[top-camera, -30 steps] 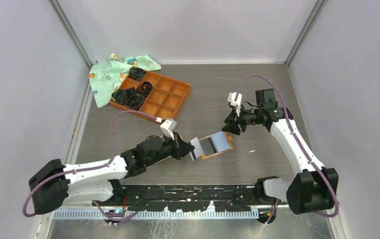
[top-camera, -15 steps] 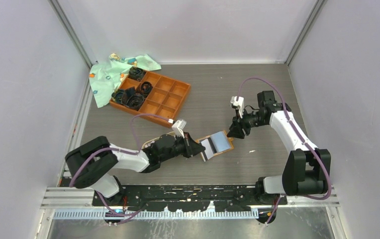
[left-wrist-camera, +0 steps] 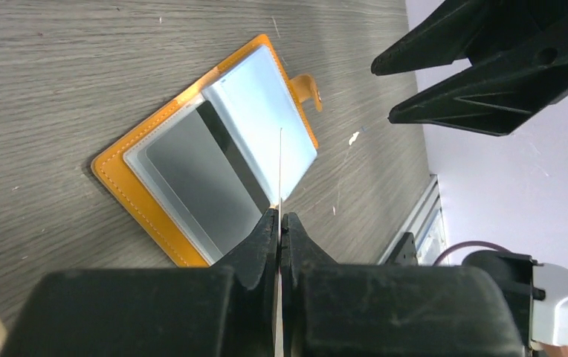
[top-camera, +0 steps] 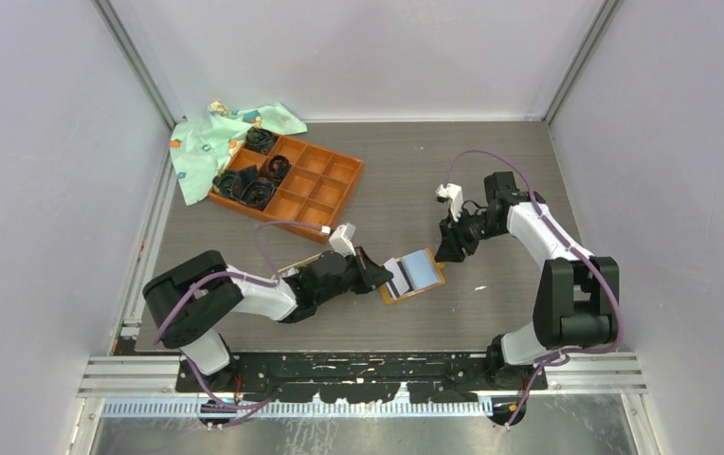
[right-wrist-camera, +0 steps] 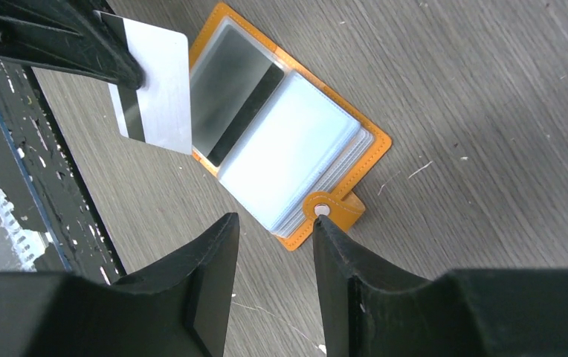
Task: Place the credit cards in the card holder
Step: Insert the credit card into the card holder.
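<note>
The orange card holder (top-camera: 422, 270) lies open on the table, its clear pockets facing up. One pocket holds a grey card with a black stripe (right-wrist-camera: 230, 100). My left gripper (top-camera: 380, 277) is shut on a silver striped credit card (right-wrist-camera: 160, 88), which hangs over the holder's left edge and appears edge-on (left-wrist-camera: 279, 167) in the left wrist view. My right gripper (top-camera: 446, 252) hovers open just beside the holder's snap tab (right-wrist-camera: 326, 210), with nothing between its fingers (right-wrist-camera: 344, 253).
An orange-brown compartment tray (top-camera: 325, 185) with black coils stands at the back left, next to a crumpled green cloth (top-camera: 211, 142). A tan-rimmed dish (top-camera: 292, 269) lies partly under my left arm. The metal rail (top-camera: 358, 365) runs along the near edge.
My left gripper carried the card rightward until it reached the holder's left side. My right gripper came down and in toward the holder's right edge.
</note>
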`<move>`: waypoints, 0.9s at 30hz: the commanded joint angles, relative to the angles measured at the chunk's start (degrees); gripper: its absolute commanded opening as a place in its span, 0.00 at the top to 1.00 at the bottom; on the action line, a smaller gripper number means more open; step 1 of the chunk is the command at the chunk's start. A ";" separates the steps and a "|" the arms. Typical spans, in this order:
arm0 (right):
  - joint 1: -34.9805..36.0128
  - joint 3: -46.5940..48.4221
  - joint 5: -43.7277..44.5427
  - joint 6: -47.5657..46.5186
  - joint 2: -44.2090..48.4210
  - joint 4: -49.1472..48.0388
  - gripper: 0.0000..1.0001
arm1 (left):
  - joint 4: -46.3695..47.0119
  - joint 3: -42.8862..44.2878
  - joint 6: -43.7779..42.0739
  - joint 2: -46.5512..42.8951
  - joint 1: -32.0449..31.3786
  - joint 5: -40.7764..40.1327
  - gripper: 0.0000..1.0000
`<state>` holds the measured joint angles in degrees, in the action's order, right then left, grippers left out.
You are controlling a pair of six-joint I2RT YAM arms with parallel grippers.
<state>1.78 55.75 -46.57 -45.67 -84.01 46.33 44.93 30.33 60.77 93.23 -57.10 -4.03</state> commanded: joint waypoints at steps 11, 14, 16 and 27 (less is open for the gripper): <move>4.65 2.44 9.20 1.62 -6.97 -1.96 0.47 | 0.12 5.76 5.71 5.86 -0.51 -6.95 1.00; 5.25 2.48 10.87 1.93 -7.98 -2.41 0.46 | 0.96 6.00 6.29 6.59 -0.54 -7.26 1.00; 5.56 2.65 11.89 1.94 -8.83 -2.34 0.46 | 0.37 6.42 6.24 6.42 -0.54 -7.53 1.00; 6.78 3.88 13.10 -1.37 -11.59 1.49 0.47 | 4.57 4.91 10.98 8.65 -0.55 -6.34 1.00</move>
<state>7.81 57.41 -33.65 -45.19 -95.11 46.00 44.10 35.03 69.01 100.86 -57.39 -10.04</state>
